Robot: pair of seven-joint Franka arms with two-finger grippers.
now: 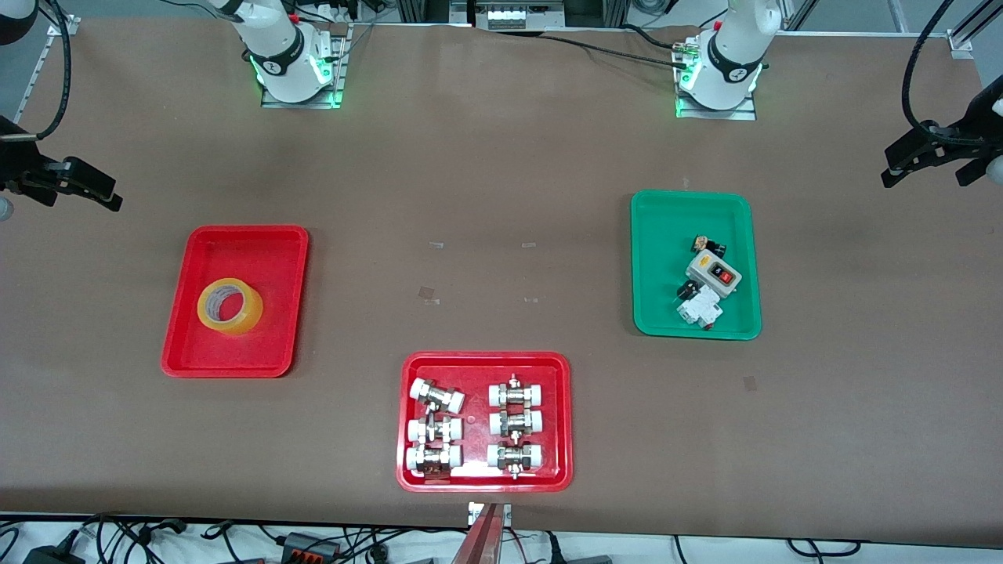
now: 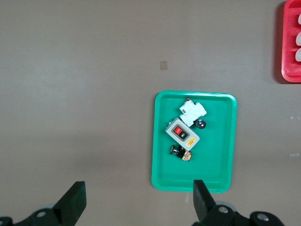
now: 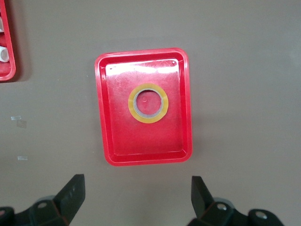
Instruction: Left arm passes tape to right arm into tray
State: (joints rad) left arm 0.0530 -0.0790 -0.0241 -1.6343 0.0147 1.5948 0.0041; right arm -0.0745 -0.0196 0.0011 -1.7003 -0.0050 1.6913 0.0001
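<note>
Fittings tray (image 1: 484,368) sits nearest the camera. Tape (image 1: 229,305) lies flat in the plain red tray (image 1: 235,236) at the right arm's end: light, stiff, slick film; grip across the roll wall. Right gripper (image 3: 136,200) above, jaws wide, empty. Left gripper (image 2: 136,202) over the worktop (image 1: 501,196) beside the green tray (image 1: 693,200), wide, empty.

No readable text anywhere in my views. Grey switch box (image 2: 182,134) in green tray (image 2: 225,141) carries small yellow label, print too small to read. Logo marks on my arm bases (image 1: 733,74) illegible.
</note>
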